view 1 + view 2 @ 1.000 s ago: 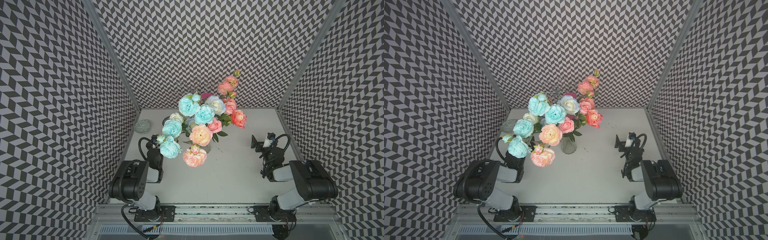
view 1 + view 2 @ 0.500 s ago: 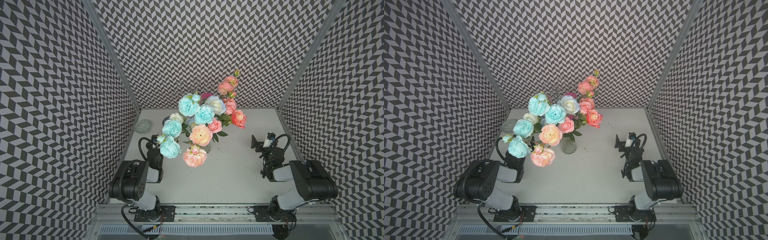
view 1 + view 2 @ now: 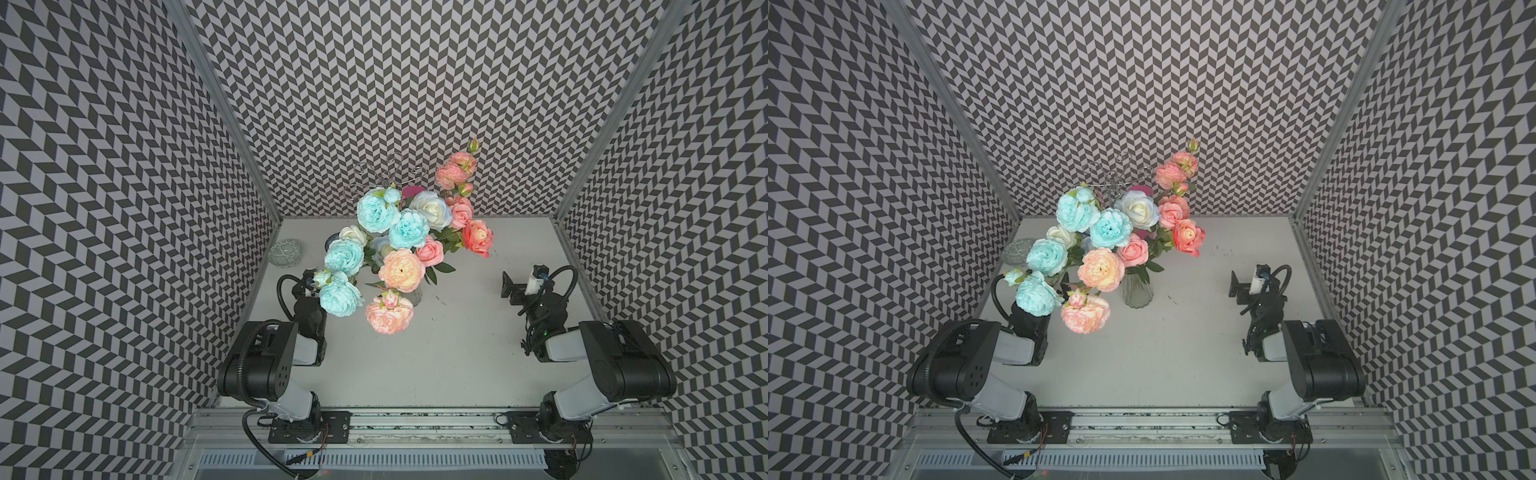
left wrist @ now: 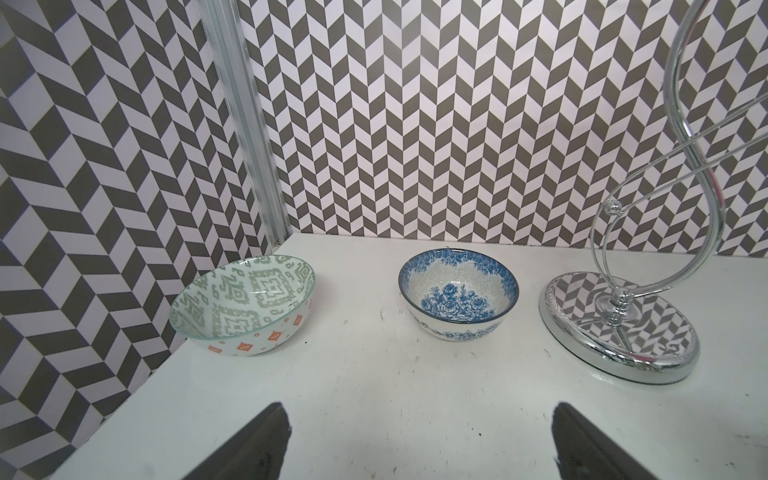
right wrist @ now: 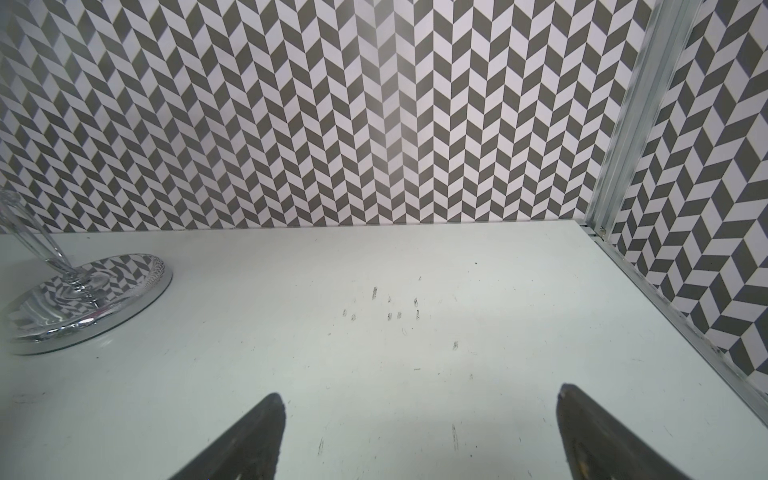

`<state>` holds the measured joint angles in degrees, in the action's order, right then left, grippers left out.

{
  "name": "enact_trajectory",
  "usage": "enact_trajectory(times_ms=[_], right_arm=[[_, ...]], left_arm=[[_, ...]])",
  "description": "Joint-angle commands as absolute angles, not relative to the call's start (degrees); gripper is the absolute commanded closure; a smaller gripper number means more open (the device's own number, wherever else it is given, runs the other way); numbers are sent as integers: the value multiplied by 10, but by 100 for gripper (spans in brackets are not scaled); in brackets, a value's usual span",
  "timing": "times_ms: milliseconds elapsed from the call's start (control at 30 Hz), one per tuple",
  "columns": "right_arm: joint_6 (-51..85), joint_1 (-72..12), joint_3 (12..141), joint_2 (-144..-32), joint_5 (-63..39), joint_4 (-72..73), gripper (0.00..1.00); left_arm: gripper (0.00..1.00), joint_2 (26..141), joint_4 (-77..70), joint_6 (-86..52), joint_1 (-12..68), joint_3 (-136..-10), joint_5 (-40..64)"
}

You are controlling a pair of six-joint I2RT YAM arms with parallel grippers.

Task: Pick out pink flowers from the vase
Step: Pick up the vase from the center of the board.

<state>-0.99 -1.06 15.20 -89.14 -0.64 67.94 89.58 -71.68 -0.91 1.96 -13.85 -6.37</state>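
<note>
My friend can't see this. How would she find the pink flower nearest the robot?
Find the glass vase mid-table. The pink flower hangs at its bunch's edge nearest the front rail. Beside a turquoise bloom, it is frilly pink with a small bud on top.

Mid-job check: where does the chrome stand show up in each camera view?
Both top views: the chrome stand rises behind the bouquet, against the back wall.
Left wrist: mirrored base and curved rods, beside the blue floral bowl.
Right wrist: its base, on the table near the back wall.
Shared landmark: the chevron back wall.
</note>
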Motion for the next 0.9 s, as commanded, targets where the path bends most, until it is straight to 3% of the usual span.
enact_trajectory(times_ms=[0, 33, 100, 167, 233, 433, 567, 867], right_arm=[[-15, -15, 161, -878, -3, 695, 0], [-10, -15, 166, -877, 4, 707, 0], [-7, -15, 226, -829, 13, 547, 0], [9, -15, 298, -795, 22, 419, 4], [29, -17, 331, -773, 20, 387, 12], [247, -57, 366, -718, 116, 262, 21], [278, -126, 375, -670, 107, 164, 22], [243, -221, 399, -624, -39, 6, 26]], left_arm=[[0, 894, -722, -6, 17, -146, -67], [0, 892, -725, -5, 17, -144, -67], [0, 878, -706, 11, 27, -154, -64], [0, 837, -586, 24, 38, -202, -62], [0, 808, -480, 23, 43, -254, -62], [0, 760, -286, -173, 48, -338, -108], [0, 752, -149, -295, 74, -362, -148], [0, 722, -157, -312, 117, -366, 116]])
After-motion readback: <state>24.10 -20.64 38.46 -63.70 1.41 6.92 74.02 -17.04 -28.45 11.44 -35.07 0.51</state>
